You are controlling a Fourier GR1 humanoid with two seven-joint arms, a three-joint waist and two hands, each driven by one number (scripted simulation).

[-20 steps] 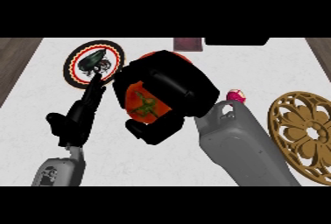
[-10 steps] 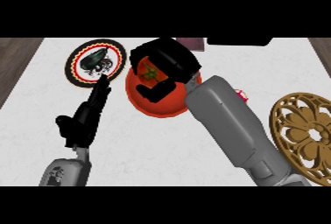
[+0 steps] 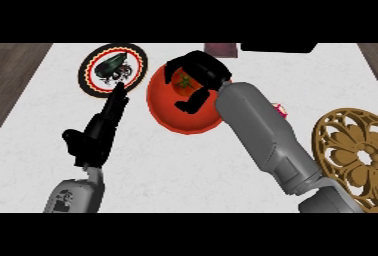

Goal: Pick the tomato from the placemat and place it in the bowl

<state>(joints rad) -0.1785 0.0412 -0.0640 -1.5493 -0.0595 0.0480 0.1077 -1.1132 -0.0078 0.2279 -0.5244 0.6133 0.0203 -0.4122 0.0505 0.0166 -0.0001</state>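
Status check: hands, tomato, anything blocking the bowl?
Right hand curled on tomato, over red bowl. Left hand open, fingers straight, pointing at the round placemat. Nothing seen blocking the bowl.

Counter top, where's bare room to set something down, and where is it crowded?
Free: the white counter between the left hand and the right forearm, below the red bowl; also the strip above the gold trivet. Crowded: the far middle, where the round placemat, the bowl and the right hand holding the tomato bunch together.
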